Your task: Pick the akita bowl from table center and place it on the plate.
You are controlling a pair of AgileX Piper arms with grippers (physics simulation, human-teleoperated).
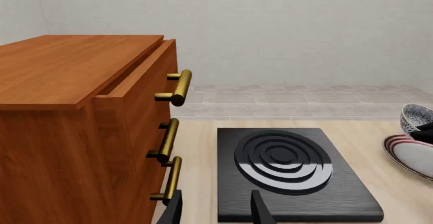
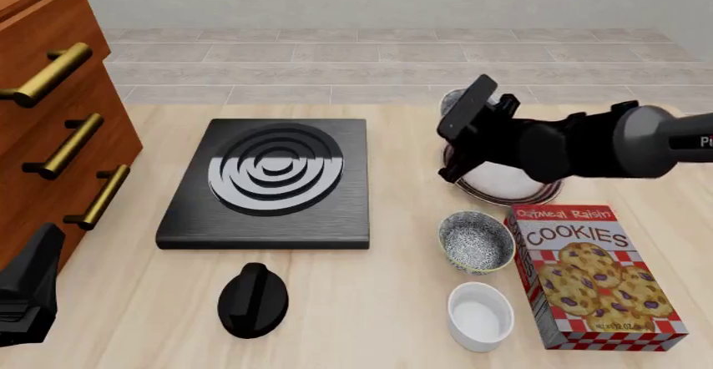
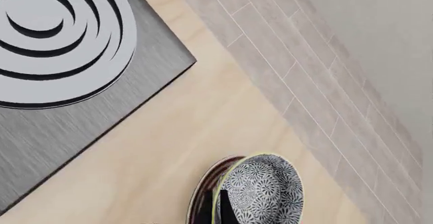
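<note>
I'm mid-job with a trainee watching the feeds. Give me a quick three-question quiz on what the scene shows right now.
1. True or false: the left gripper is open and holds nothing.
2. Multiple choice: what does the right gripper hold? A) nothing B) the akita bowl, by its rim C) a spoon
3. Fill in: in the front view, the second speckled bowl stands on the table between the plate and the white ___.
Key: 1 true; 2 B; 3 cup.
</note>
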